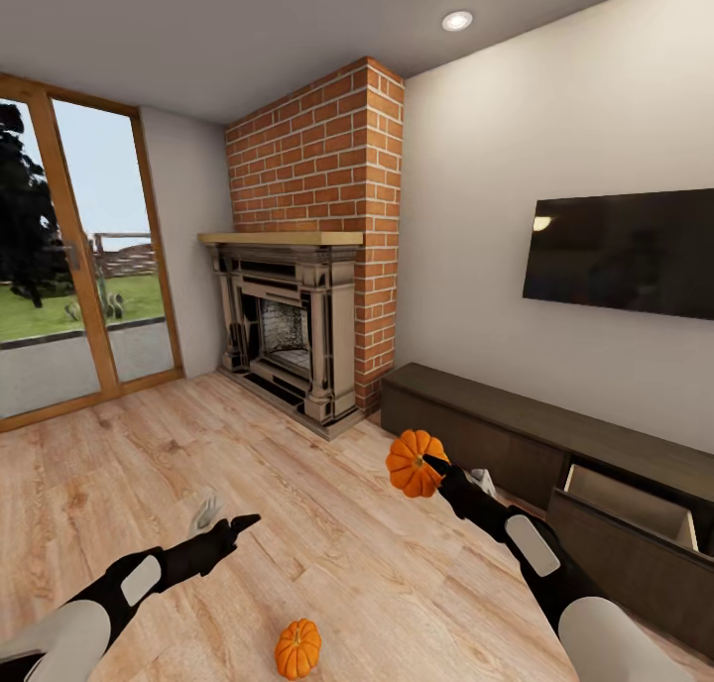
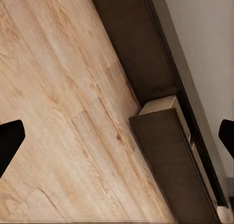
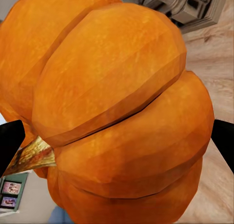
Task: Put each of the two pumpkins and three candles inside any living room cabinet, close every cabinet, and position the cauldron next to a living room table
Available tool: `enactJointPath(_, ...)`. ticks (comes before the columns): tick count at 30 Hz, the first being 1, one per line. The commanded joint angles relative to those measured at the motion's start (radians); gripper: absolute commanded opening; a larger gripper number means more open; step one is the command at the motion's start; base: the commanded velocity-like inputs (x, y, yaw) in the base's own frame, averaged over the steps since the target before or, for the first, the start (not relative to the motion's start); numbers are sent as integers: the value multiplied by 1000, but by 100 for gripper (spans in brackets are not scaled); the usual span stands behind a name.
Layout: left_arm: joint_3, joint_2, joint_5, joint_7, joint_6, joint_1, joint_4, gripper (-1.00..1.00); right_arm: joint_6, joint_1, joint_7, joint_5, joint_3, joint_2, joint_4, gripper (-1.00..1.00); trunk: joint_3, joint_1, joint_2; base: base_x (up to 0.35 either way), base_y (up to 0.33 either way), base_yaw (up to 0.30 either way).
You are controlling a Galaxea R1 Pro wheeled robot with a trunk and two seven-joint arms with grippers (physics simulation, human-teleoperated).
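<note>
My right gripper [image 1: 436, 469] is shut on a bright-orange ribbed pumpkin [image 1: 413, 462], held in the air in front of the long dark-brown cabinet [image 1: 476, 419]. In the right wrist view that pumpkin [image 3: 117, 112] sits between the black fingertips [image 3: 9, 148], its brownish stem to one side. A second pumpkin [image 1: 297, 647] lies on the wood floor between my arms. One cabinet drawer [image 1: 630, 504] stands pulled out, its pale inside showing. My left gripper [image 1: 226, 519] hovers open and empty over the floor. The left wrist view shows the open drawer [image 2: 170, 151] and the cabinet [image 2: 146, 48].
A black TV [image 1: 620, 251] hangs on the white wall above the cabinet. A red-brick fireplace column [image 1: 327, 196] with a stone-coloured surround [image 1: 288, 335] stands in the corner. Glass doors [image 1: 59, 266] fill the left wall. Light wood floor [image 1: 198, 444] stretches ahead.
</note>
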Motion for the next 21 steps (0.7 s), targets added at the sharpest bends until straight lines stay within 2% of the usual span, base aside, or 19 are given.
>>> enactJointPath(1,8,5,0,-4,22,3,11,100,12,-1,0,-8,-1,0,-1,-100,-1,0,-1,0,0,0)
enactJointPath(6,9,16,0,3,102,13,33,100,19,-1,-1,-7,-2,0,-1,-100,-1,0,-1,0,0,0)
enactJointPath(8,9,17,0,28,143,14,36,100,20,-1,-1,-7,-2,0,0,-100,-1,0,-1,0,0,0)
enactJointPath(10,9,16,2,128,165,15,36,100,20,-1,0,-7,-2,0,-1,-100,-1,0,-1,0,0,0)
enactJointPath(11,12,14,5,240,166,15,36,100,20,-1,0,-7,-2,0,-1,-100,-1,0,-1,0,0,0)
enactJointPath(12,21,11,15,361,147,16,35,100,20,-1,0,-8,-2,0,-1,-100,-1,0,-1,0,0,0)
enactJointPath(14,42,10,35,470,98,16,34,100,21,-1,-1,-8,-2,0,-1,-100,-1,0,-1,0,0,0)
enactJointPath(15,63,9,53,558,36,16,35,100,21,-1,0,-8,-2,0,-1,-100,-1,0,-1,0,0,0)
enactJointPath(16,70,8,60,595,3,16,35,100,21,-1,0,-8,-2,0,-1,-100,-1,0,-1,0,0,0)
enactJointPath(17,80,7,70,653,-59,16,36,100,21,-1,0,-8,-2,-1,-1,-100,-1,0,-1,0,0,0)
enactJointPath(20,92,6,80,728,-164,16,36,100,22,-1,0,-8,-2,-1,-1,-100,-1,0,-1,0,0,0)
enactJointPath(21,93,5,81,735,-177,16,37,100,22,-1,0,-8,-2,-1,-1,-100,-1,0,-1,0,0,0)
